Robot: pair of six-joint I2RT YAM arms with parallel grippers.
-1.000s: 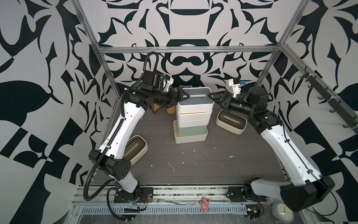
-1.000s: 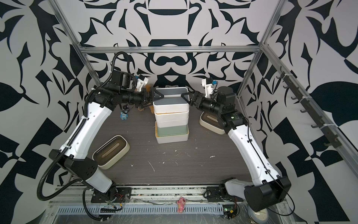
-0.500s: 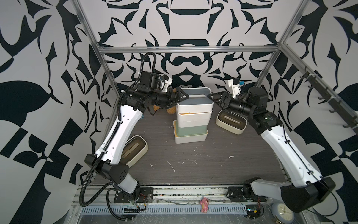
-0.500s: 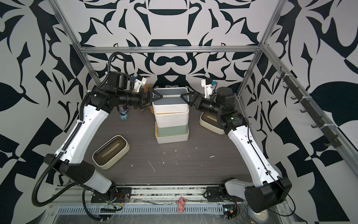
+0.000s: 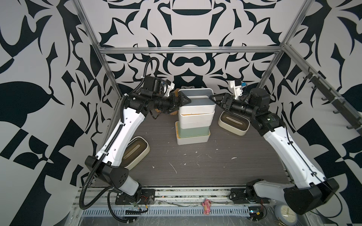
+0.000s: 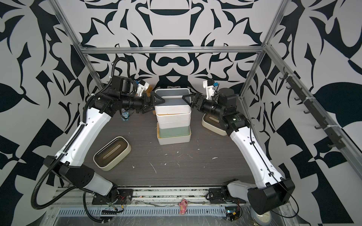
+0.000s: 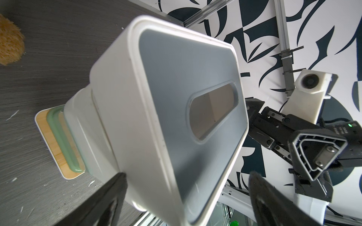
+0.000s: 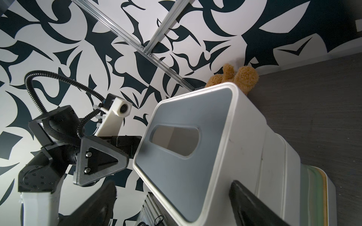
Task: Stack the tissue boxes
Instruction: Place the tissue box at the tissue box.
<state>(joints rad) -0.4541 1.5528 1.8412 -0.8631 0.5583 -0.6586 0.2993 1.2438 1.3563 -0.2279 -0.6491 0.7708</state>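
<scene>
A stack of tissue boxes stands mid-table in both top views. On top is a white box with a grey lid (image 5: 197,101) (image 7: 176,78) (image 8: 205,109), below it two white boxes, a sage green one (image 5: 193,132), and a white bamboo-lidded one (image 5: 192,140) at the bottom. My left gripper (image 5: 181,104) (image 7: 187,175) is open and straddles the top box's left end. My right gripper (image 5: 214,100) (image 8: 173,185) is open and straddles its right end. Two cream boxes with dark-brown lids lie apart, one at the right (image 5: 234,123), one at the front left (image 6: 111,153).
A brown teddy bear (image 8: 242,76) sits behind the stack by the back wall. A small blue toy (image 6: 125,115) stands under the left arm. A pink figure (image 5: 206,203) and a clock (image 5: 285,213) lie beyond the table's front edge. Patterned walls and metal posts close in three sides.
The left arm's elbow has swung down and outward a little. Both grippers stay at the ends of the top box with their jaws as wide as before.
</scene>
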